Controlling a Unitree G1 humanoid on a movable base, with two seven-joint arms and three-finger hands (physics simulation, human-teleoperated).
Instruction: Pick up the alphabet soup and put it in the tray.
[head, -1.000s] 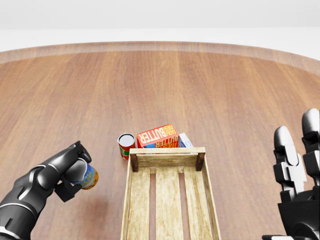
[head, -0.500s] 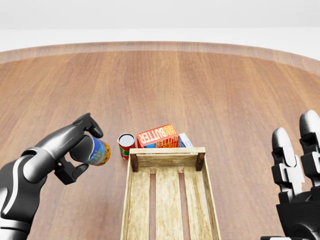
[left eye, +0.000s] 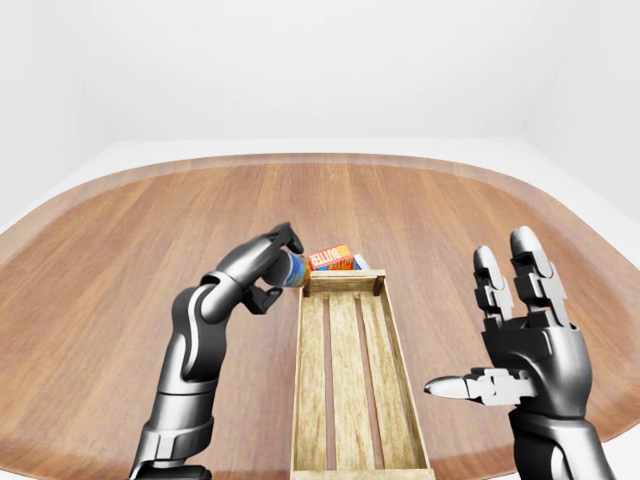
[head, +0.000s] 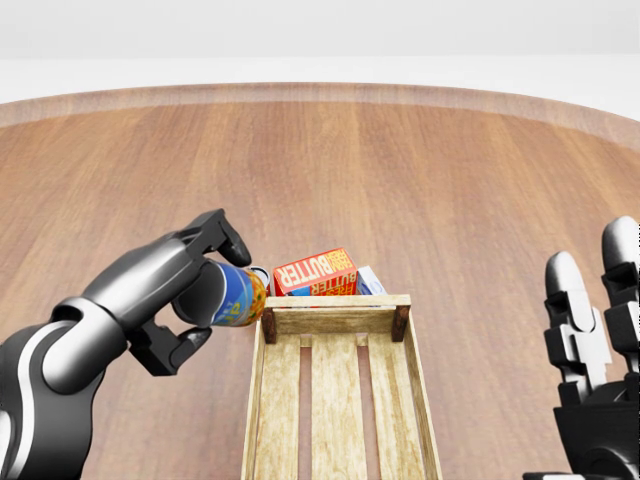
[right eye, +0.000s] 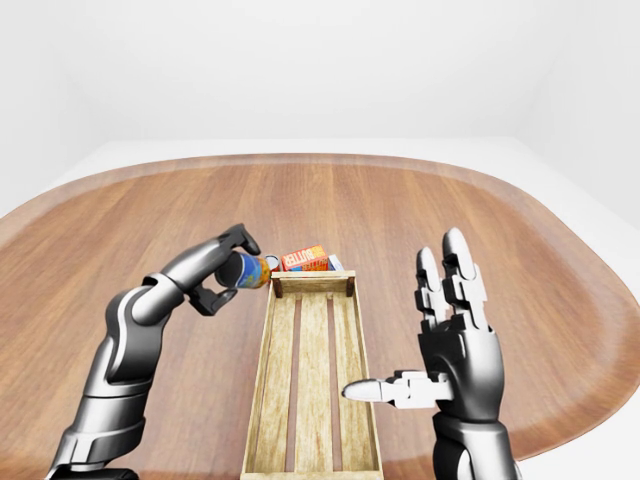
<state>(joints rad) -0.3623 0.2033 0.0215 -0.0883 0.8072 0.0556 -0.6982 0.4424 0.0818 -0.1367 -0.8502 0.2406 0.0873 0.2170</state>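
The alphabet soup can (head: 238, 295), with a blue and orange label, lies on its side in my left hand (head: 205, 292), whose fingers are shut round it. It hangs just left of the top-left corner of the wooden tray (head: 335, 318), above the table. The slatted tray runs down the middle of the head view with nothing in it. At the right edge my right hand (head: 592, 300) stands upright, fingers spread and open, holding nothing, to the right of the tray.
A red butter box (head: 315, 271) lies against the tray's top wall, with a white and blue box (head: 368, 280) to the right of it. A red can (head: 261, 273) next to them is mostly hidden by the held can. The round wooden table (head: 400, 170) spreads beyond.
My left hand has carried the soup can up and to the right, from the lower left to the tray's top-left corner, now covering the red can. The right hand barely moved.
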